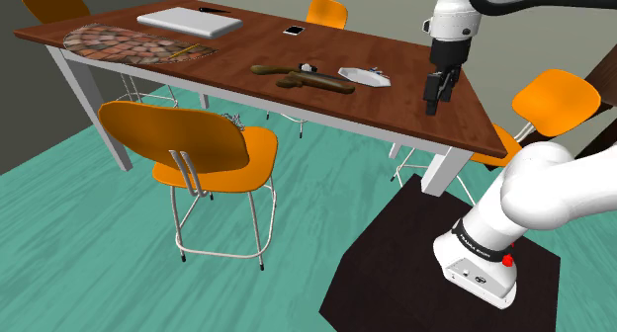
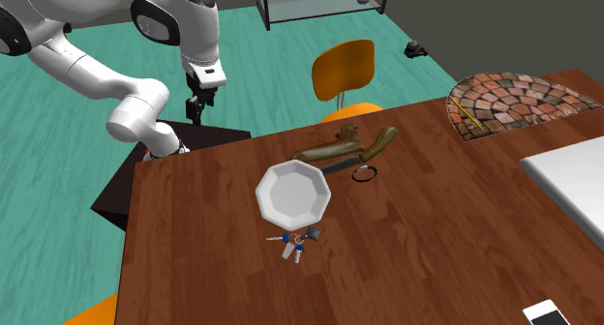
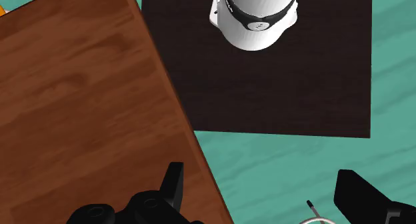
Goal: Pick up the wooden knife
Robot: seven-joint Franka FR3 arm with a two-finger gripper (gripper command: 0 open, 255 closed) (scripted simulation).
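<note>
In the shoulder view, a brick-patterned mat (image 1: pixel 133 43), a closed grey laptop (image 1: pixel 190 22) and a phone (image 1: pixel 294 30) are seen toward the left of the brown table (image 1: pixel 237 93). Further right the knife (image 1: pixel 302 78) is laid flat near the table's middle, followed by a white bowl (image 1: pixel 361 76). The gripper (image 1: pixel 432 108) is held above the table's end nearest the dark stand (image 1: pixel 396 271), well apart from the knife. The knife's long axis is set roughly along the table's length, one end toward the mat and the other just beside the bowl; which end is the blade cannot be told. What is left vague there is made plain in the second exterior view: the bowl's eight-sided rim, a bunch of keys (image 2: pixel 295 246) near the bowl, and a small dark ring (image 2: pixel 365 173) just beside the knife. In the wrist view the fingers (image 3: pixel 173 183) are seen standing apart with nothing between them, above the table's edge, the stand and the teal floor (image 3: pixel 280 163).
</note>
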